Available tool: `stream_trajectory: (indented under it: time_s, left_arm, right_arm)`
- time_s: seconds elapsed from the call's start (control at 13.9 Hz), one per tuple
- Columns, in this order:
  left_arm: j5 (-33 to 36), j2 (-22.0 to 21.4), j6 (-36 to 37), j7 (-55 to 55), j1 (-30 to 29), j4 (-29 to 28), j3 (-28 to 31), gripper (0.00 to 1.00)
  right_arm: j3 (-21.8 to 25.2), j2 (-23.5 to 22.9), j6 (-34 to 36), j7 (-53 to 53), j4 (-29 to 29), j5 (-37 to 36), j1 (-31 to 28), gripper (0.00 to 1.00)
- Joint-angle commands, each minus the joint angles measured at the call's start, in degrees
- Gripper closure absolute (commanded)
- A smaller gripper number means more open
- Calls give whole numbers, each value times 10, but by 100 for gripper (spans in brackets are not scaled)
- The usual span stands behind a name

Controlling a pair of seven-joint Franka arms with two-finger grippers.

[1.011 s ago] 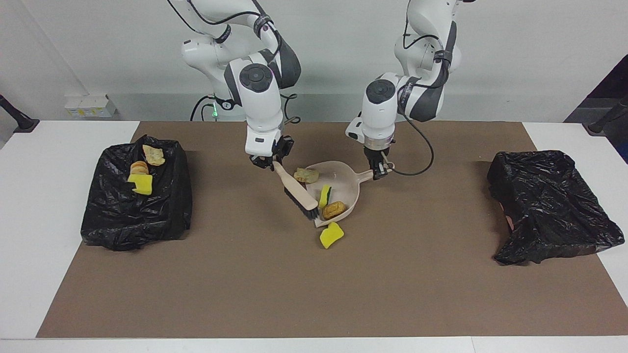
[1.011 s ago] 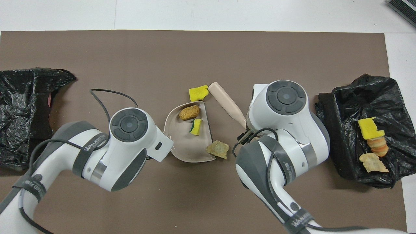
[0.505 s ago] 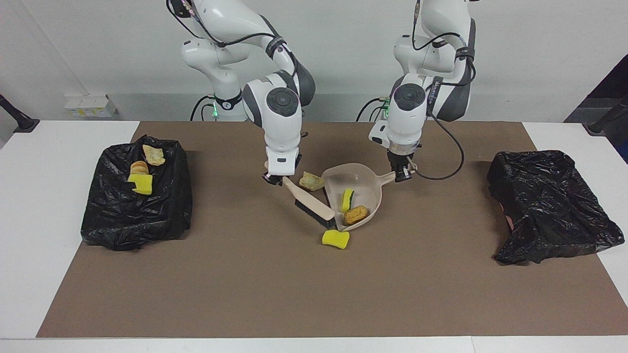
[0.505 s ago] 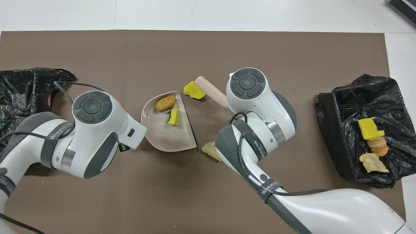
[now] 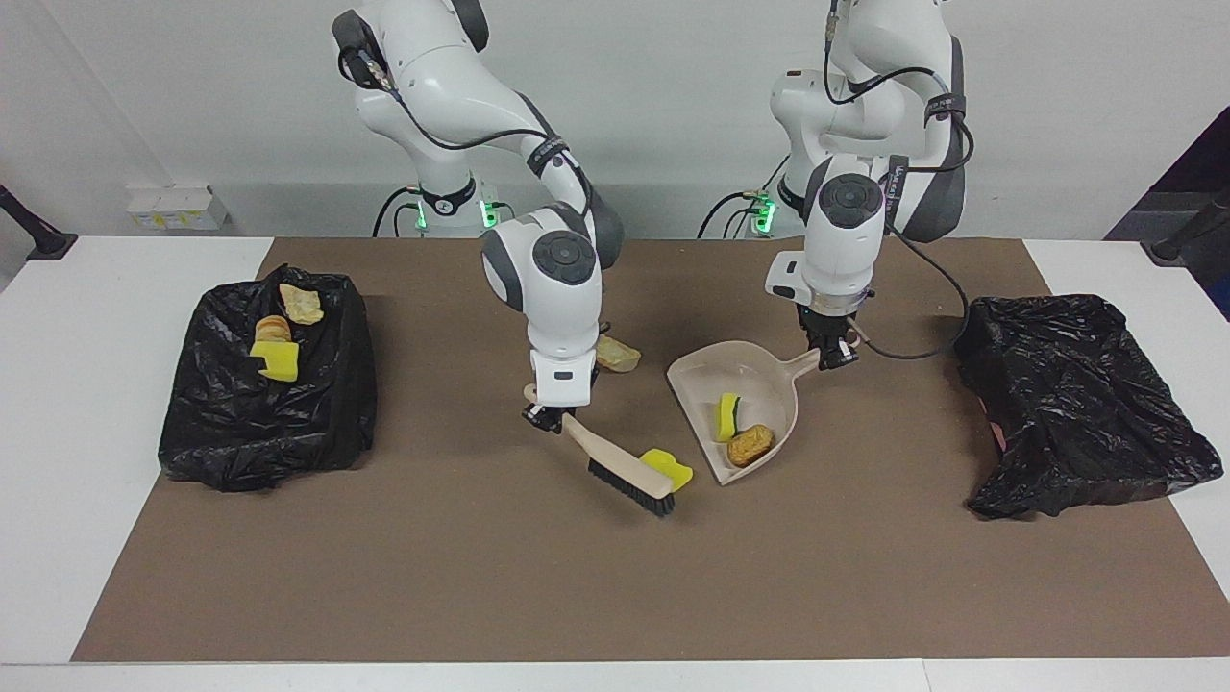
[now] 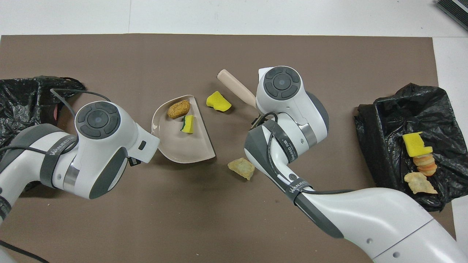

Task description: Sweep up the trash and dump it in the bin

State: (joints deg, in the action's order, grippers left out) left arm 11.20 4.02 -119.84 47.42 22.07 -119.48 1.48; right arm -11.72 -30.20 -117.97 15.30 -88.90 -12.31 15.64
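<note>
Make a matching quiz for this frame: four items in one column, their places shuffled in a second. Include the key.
Items
1. beige plastic dustpan
2. beige hand brush with black bristles
3. tan bread-like chunk
4. yellow sponge piece with a green edge

Places
A. held by its handle in the right gripper
B. in the dustpan, nearer the robots than the other scrap there
C. held by its handle in the left gripper
D. in the dustpan, farther from the robots

Pairs: 1-C, 2-A, 3-D, 4-B
</note>
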Motion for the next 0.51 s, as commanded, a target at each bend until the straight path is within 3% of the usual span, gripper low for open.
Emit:
stream_trajectory:
  time_s: [0.0, 0.22, 0.43]
  left_arm:
    - [15, 2, -44, -46, 9, -21, -5, 100]
    - [15, 6, -65, -55, 27, -33, -6, 100]
    - [15, 5, -64, -28, 39, -33, -7, 100]
  right_arm:
    - [-11, 9, 49, 5, -24, 48, -1, 100]
    - [-27, 33, 109, -3, -48, 184, 1, 100]
    - [-29, 82, 191, -43, -50, 219, -8, 100]
